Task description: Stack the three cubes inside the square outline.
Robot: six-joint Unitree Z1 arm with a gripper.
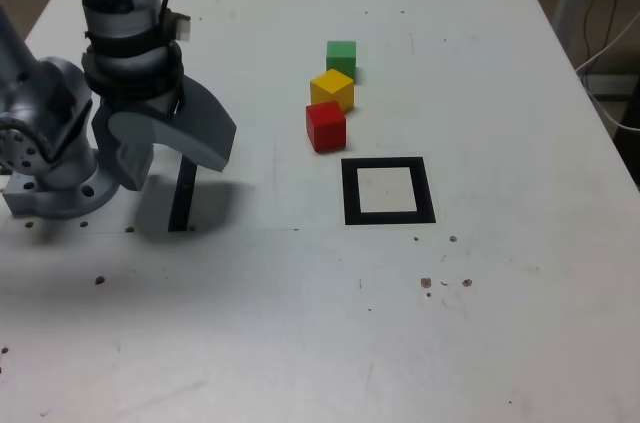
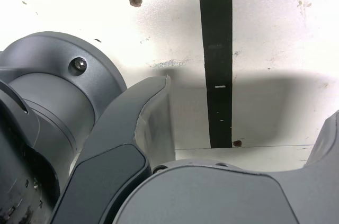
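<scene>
Three cubes (image 1: 331,93) sit mid-bench, well apart from our wide-open, empty pincer (image 1: 165,148) near one bench edge.

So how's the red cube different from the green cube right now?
The red cube sits nearest the square outline, just off its corner, while the green cube lies farthest from it, beyond the yellow cube. The red cube's faces show fully; the green cube's lower part is hidden behind the yellow one. Both look equal in size, rest on the table, and neither is inside the outline.
</scene>
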